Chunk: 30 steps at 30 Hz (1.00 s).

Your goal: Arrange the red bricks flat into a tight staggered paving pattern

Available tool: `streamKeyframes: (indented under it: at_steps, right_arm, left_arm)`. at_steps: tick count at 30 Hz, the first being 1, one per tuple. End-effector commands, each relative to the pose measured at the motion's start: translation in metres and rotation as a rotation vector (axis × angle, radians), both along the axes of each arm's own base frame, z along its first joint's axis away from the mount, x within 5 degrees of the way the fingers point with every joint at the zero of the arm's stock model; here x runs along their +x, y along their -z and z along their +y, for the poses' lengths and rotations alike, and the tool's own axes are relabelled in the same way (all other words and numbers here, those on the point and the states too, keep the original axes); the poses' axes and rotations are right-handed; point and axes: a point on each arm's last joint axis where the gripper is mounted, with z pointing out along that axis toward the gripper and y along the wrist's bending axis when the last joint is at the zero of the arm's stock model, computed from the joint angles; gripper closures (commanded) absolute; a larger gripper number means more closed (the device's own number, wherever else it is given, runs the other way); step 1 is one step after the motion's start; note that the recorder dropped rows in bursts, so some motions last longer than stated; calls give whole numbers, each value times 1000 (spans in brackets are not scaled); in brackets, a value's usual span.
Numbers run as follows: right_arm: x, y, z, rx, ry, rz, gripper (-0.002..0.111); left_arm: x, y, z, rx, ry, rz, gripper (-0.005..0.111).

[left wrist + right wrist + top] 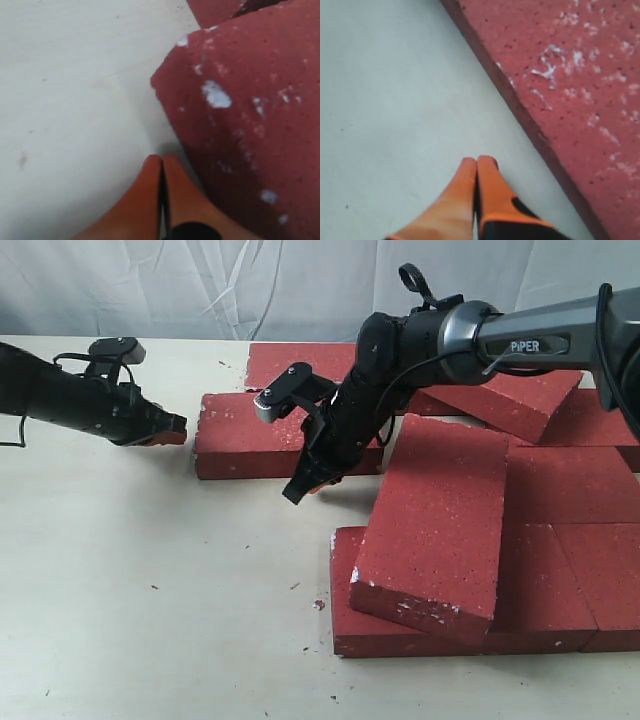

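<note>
Bench [150, 620]: pale and flat, with a few tiny crumbs [318, 605] near the front brick.
Red bricks [560, 540]: they sit in a bunch on the right half of the bench, rough, with white specks. Most lie flat and close together.
Tilted brick [440, 525]: it lies slanted on top of the flat ones. Its near end hangs low over the front brick [345, 625] and its far end sits higher.
Left brick [250, 435]: it lies flat at the left edge of the bunch, with another flat brick behind it.
Back brick [515, 400]: it is also tipped, leaning on its neighbours under the right arm.
Left claw [178, 428]: it is closed tight and has hold of nothing. It sits low, just beside the left end of the left brick. In the left wrist view its orange fingers [145, 195] press together right at the brick's chipped corner. The view is blurry, so it may or may not be touching.
Right claw [300, 490]: it is closed tight too, with nothing in it. It points down at the bare bench in the gap between the left brick and the tilted brick. In the right wrist view a brick's long edge runs close by its tips.
White cloth [200, 280]: it hangs behind the bench.
</note>
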Motion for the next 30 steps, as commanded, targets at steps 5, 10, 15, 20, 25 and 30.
streamKeyframes:
  at_steps: [5,10,15,20,25,30]
  right_arm:
    - [4,-3,-6,-58,-33,-48,109]
    - [2,-13,-6,-52,-37,-55,109]
    - [-4,-34,-9,-50,-54,-41,109]
    - [-5,-57,-21,-92,-15,-67,109]
    - [8,-81,-58,-55,180,-79,109]
    - [10,-95,-102,-28,299,-142,109]
  left_arm:
    - [1,-3,-34,3,64,-21,107]
    - [1,-4,-43,16,75,-34,107]
    - [2,-6,-52,11,92,-46,107]
    - [1,-6,-61,30,104,-56,107]
    - [1,-6,-64,48,98,-66,107]
    - [2,-7,-65,38,92,-77,107]
